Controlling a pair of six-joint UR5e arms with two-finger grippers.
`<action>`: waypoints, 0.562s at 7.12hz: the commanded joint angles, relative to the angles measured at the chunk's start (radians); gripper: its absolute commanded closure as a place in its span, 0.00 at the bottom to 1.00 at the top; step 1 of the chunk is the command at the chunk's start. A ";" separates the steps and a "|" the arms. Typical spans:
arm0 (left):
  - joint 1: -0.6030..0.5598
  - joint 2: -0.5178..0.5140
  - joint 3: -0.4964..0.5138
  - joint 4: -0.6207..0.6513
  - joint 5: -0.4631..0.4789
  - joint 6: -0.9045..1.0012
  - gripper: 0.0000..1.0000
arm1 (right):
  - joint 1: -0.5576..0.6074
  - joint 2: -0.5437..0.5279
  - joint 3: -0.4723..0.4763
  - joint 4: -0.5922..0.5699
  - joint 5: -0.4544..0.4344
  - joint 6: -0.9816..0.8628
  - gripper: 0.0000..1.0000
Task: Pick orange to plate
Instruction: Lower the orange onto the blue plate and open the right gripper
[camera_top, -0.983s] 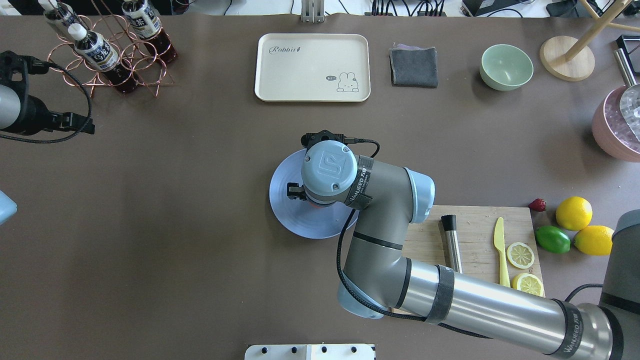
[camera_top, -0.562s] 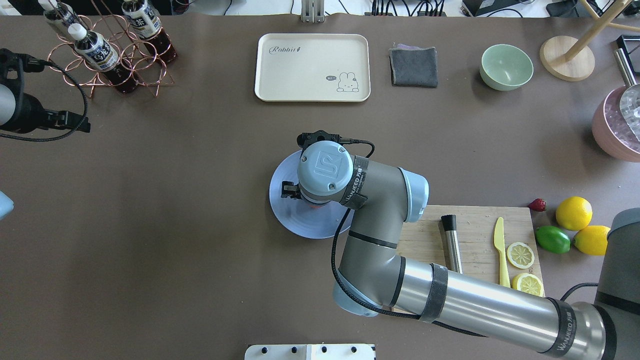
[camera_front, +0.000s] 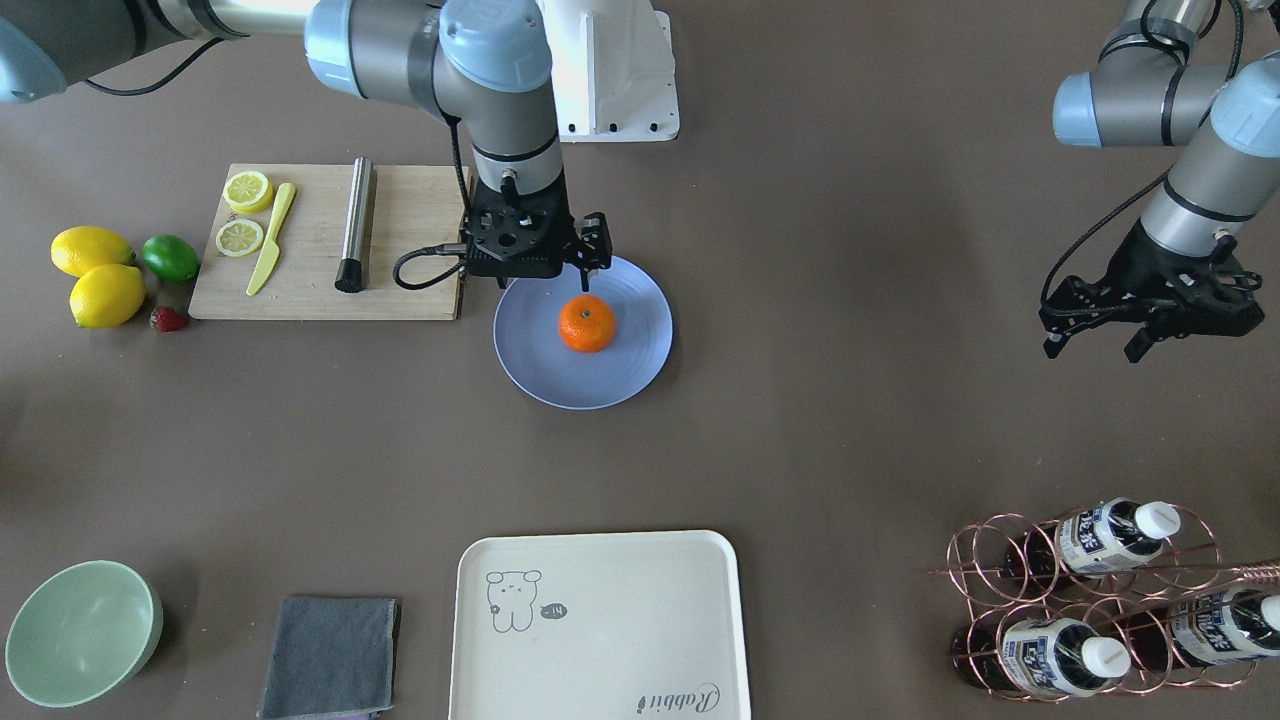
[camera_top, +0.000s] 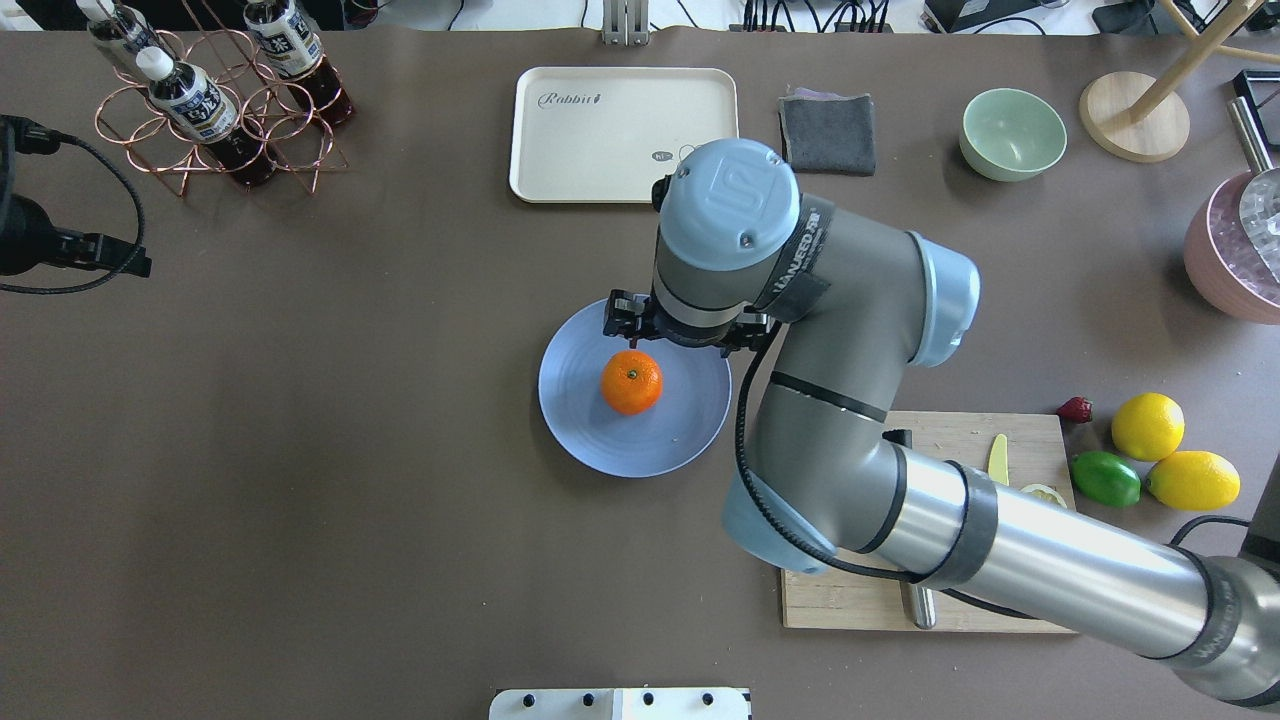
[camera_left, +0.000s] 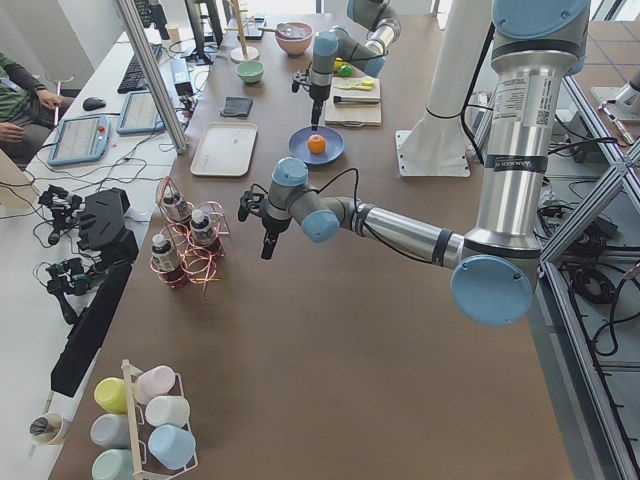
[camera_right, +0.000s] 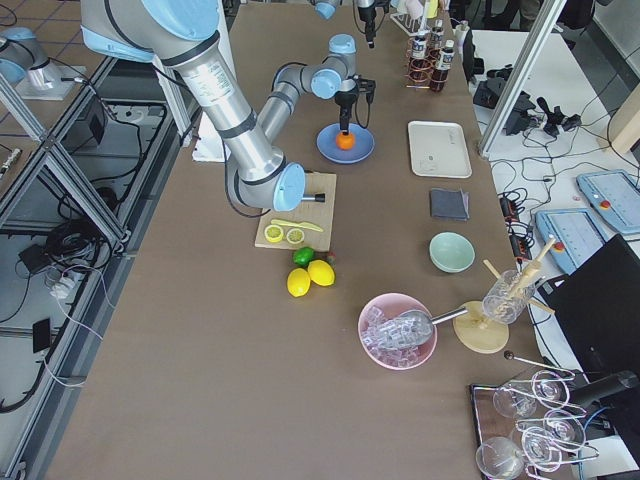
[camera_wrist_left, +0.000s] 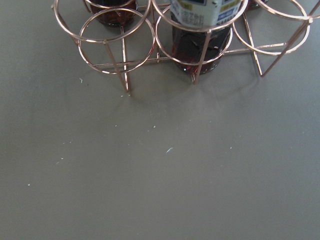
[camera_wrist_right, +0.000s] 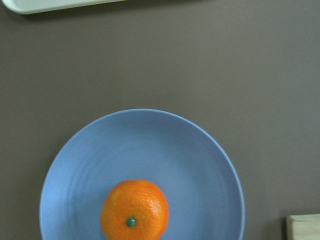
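Note:
The orange (camera_top: 631, 382) rests free near the middle of the blue plate (camera_top: 580, 420), stem spot up; it also shows in the front view as the orange (camera_front: 587, 324) on the plate (camera_front: 610, 385) and in the right wrist view as the orange (camera_wrist_right: 134, 209) on the plate (camera_wrist_right: 200, 165). My right gripper (camera_top: 684, 332) hangs above the plate's far rim, raised off the fruit, open and holding nothing; one finger (camera_front: 588, 262) shows beside the wrist camera. My left gripper (camera_front: 1092, 345) hovers far off near the bottle rack, open and empty.
A wooden cutting board (camera_top: 940, 440) with a metal muddler, yellow knife and lemon slices lies right of the plate. Lemons (camera_top: 1147, 426), a lime (camera_top: 1106, 478) and a strawberry sit beyond it. Cream tray (camera_top: 600, 135), grey cloth (camera_top: 827, 133), green bowl (camera_top: 1012, 133) and copper bottle rack (camera_top: 215, 100) line the far side.
The right gripper has let go of the orange, lifted and drawn back toward the far rim, leaving the fruit uncovered on the plate. The left arm has drifted slightly left.

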 joint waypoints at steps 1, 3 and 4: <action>-0.131 0.084 -0.010 0.003 -0.046 0.182 0.02 | 0.188 -0.166 0.148 -0.112 0.098 -0.244 0.00; -0.210 0.133 -0.007 0.003 -0.078 0.253 0.02 | 0.398 -0.383 0.182 -0.099 0.224 -0.633 0.00; -0.274 0.156 -0.004 0.044 -0.119 0.385 0.02 | 0.532 -0.466 0.166 -0.099 0.313 -0.837 0.00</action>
